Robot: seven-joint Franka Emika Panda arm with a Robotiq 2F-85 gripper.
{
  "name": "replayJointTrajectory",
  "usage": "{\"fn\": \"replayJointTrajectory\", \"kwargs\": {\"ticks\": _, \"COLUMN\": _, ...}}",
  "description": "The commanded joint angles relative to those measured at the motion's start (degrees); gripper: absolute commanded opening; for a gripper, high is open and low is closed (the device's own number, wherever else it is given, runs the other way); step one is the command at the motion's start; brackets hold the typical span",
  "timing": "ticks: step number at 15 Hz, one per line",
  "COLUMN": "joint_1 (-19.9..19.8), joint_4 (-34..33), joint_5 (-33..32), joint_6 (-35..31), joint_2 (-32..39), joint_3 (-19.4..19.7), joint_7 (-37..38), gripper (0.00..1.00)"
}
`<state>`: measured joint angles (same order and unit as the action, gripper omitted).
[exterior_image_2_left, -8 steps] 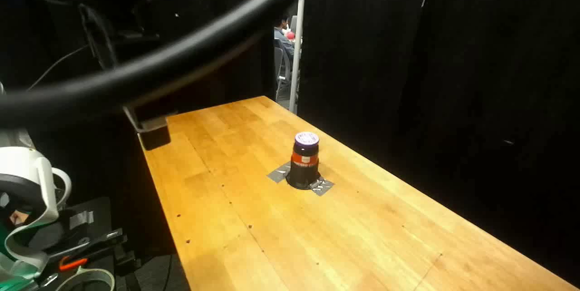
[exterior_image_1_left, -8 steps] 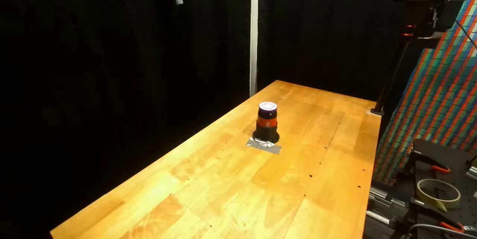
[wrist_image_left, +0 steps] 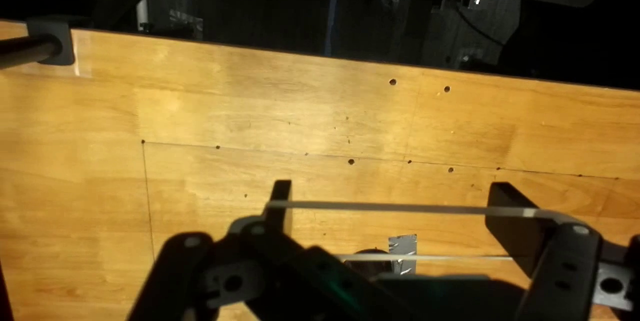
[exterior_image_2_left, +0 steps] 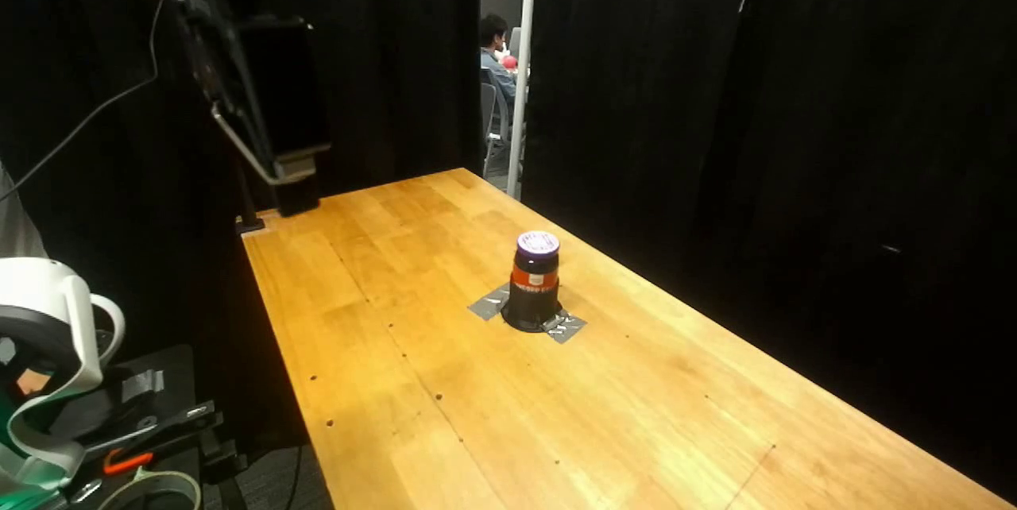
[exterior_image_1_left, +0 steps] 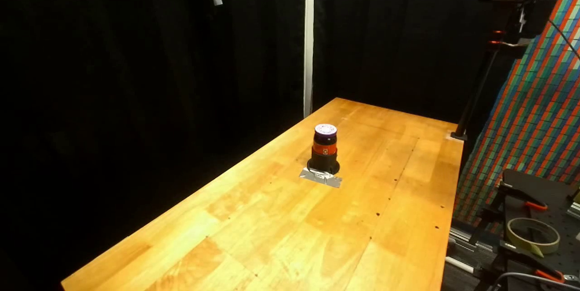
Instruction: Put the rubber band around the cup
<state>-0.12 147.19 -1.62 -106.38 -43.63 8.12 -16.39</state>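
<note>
The cup [exterior_image_1_left: 325, 149] stands upright on the table in both exterior views [exterior_image_2_left: 535, 278], dark with an orange label and a pale purple-edged top. Grey tape [exterior_image_2_left: 566, 327] is at its base. In the wrist view my gripper [wrist_image_left: 392, 195] is open, fingers wide apart. The rubber band [wrist_image_left: 390, 206] is stretched around both fingers, its two strands spanning the gap. The cup [wrist_image_left: 369, 268] shows only partly below, behind the lower strand and mostly hidden by the gripper. In an exterior view the dark gripper end [exterior_image_2_left: 297, 196] hangs at far left, apart from the cup.
The wooden table [exterior_image_1_left: 253, 218] has a post base [exterior_image_1_left: 458, 136] at its far corner; it also shows in the wrist view [wrist_image_left: 55, 43]. Beside the table are a dark cart with a tape roll [exterior_image_1_left: 534, 236] and a white headset [exterior_image_2_left: 48, 287]. Black curtains hang around.
In an exterior view, the dark gripper end has moved up and slightly right, and the black hose across the foreground has gone from view. The cup has not moved.
</note>
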Motion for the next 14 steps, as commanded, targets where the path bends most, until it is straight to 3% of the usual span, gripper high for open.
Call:
{"fn": "replayJointTrajectory", "kwargs": {"ticks": 1, "joint_1": 2.47, "joint_4": -5.88, "joint_5": -1.09, "joint_6": -5.20, "joint_2": 9.54, "joint_3": -9.54, "joint_7": 9.20, "gripper": 1.00}}
{"fn": "replayJointTrajectory", "kwargs": {"ticks": 4, "joint_1": 3.07, "joint_4": -10.75, "joint_5": -4.13, "joint_6": -11.35, "joint_2": 18.36, "joint_3": -16.62, "joint_7": 16.61, "gripper": 1.00}}
{"fn": "replayJointTrajectory", "kwargs": {"ticks": 8, "joint_1": 1.25, "joint_4": -17.96, "joint_5": -15.28, "joint_6": -22.04, "joint_2": 31.67, "joint_3": -23.30, "joint_7": 30.10, "gripper": 1.00}}
{"fn": "replayJointTrajectory", "kwargs": {"ticks": 11, "joint_1": 1.61, "joint_4": -24.06, "joint_5": -24.20, "joint_6": -27.96, "joint_2": 41.85, "joint_3": -23.86, "joint_7": 39.38, "gripper": 1.00}}
{"fn": "replayJointTrajectory", "kwargs": {"ticks": 14, "joint_1": 3.73, "joint_4": -28.88, "joint_5": -29.95, "joint_6": -33.34, "joint_2": 50.44, "joint_3": -20.70, "joint_7": 44.04, "gripper": 1.00}}
